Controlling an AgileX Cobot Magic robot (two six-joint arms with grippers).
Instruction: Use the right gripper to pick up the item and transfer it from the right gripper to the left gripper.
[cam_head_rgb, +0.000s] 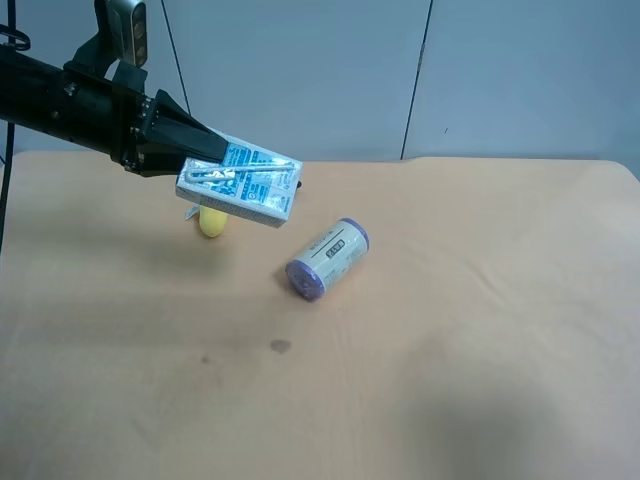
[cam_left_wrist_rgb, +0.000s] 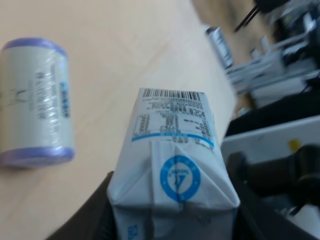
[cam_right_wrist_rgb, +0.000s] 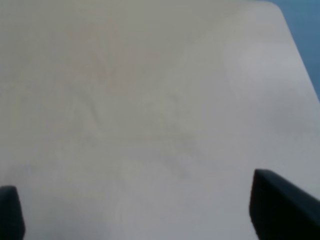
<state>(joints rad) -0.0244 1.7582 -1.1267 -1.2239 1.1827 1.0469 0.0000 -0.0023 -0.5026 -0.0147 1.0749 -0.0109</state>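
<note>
The item, a white and light-blue carton with a straw on its side, hangs above the table at the exterior high view's back left. My left gripper is shut on its end, on the black arm with the grey camera module. In the left wrist view the item fills the middle, with a dark finger on either side. My right gripper is open over bare tabletop, nothing between its fingers. It is out of the exterior high view.
A white can with purple ends lies on its side on the tan table, just right of the item; the left wrist view shows the can too. A yellow banana peeks out under the carton. Grey wall panels stand behind.
</note>
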